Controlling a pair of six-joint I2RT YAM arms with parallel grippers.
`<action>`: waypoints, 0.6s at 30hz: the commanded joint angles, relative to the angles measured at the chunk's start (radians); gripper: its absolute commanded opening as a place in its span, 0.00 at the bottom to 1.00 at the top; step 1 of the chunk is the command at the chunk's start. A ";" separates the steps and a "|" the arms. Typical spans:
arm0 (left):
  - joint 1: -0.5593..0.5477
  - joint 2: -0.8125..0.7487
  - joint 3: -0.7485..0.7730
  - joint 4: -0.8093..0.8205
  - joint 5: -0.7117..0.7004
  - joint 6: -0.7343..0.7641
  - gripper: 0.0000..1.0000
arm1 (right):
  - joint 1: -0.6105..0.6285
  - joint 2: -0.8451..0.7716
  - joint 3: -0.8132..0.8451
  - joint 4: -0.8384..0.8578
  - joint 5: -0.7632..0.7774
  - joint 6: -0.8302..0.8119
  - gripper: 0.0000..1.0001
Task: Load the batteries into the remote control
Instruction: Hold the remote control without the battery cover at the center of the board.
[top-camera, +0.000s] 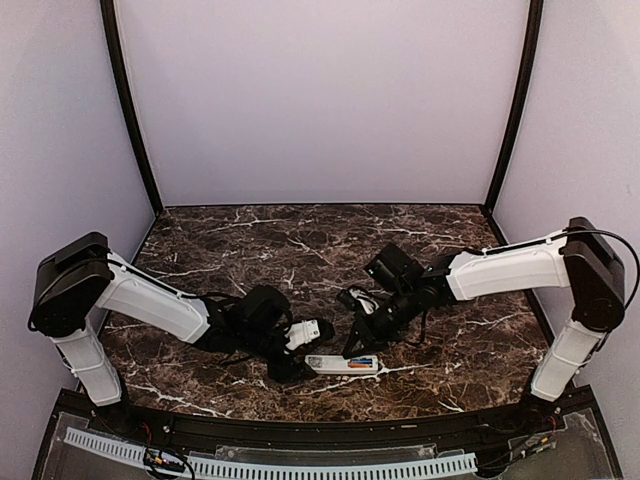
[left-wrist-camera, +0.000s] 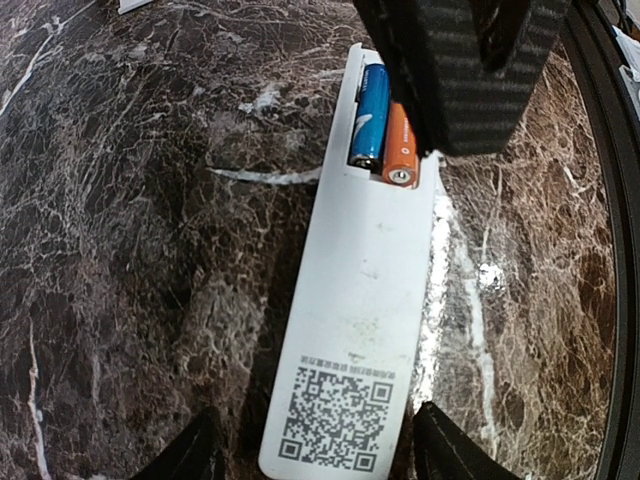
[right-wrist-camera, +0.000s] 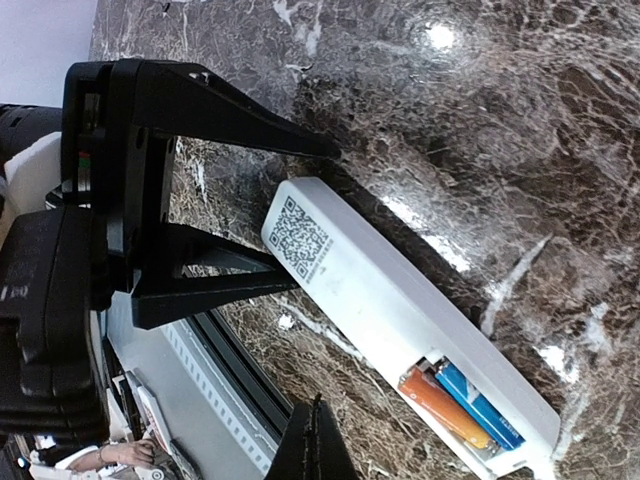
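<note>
The remote control (left-wrist-camera: 360, 300) lies back up on the marble, its code sticker (left-wrist-camera: 333, 418) at the left end. In its open bay lie the batteries, blue (left-wrist-camera: 370, 112) beside orange (left-wrist-camera: 400, 148). My left gripper (left-wrist-camera: 320, 458) is open, a finger on each side of the sticker end with a gap on both sides. My right gripper (right-wrist-camera: 316, 445) is shut with nothing in it, hovering just beside the bay end; in the left wrist view it (left-wrist-camera: 455, 100) covers the orange battery's far end. From above, the remote (top-camera: 335, 365) lies between both grippers near the front edge.
The black front rail (right-wrist-camera: 235, 370) of the table runs close along the remote's near side. A small pale flat piece (left-wrist-camera: 135, 4) shows at the top edge of the left wrist view. Dark marble (top-camera: 300, 240) stretches to the back walls.
</note>
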 joint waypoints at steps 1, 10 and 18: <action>-0.005 -0.012 -0.010 0.014 -0.001 0.029 0.64 | 0.014 0.037 0.042 0.011 -0.022 -0.020 0.00; -0.004 0.020 0.007 0.021 0.047 0.047 0.64 | 0.013 0.064 0.023 -0.006 0.000 -0.025 0.00; -0.004 0.027 0.014 0.016 0.056 0.062 0.62 | 0.007 0.096 0.018 -0.003 0.010 -0.041 0.00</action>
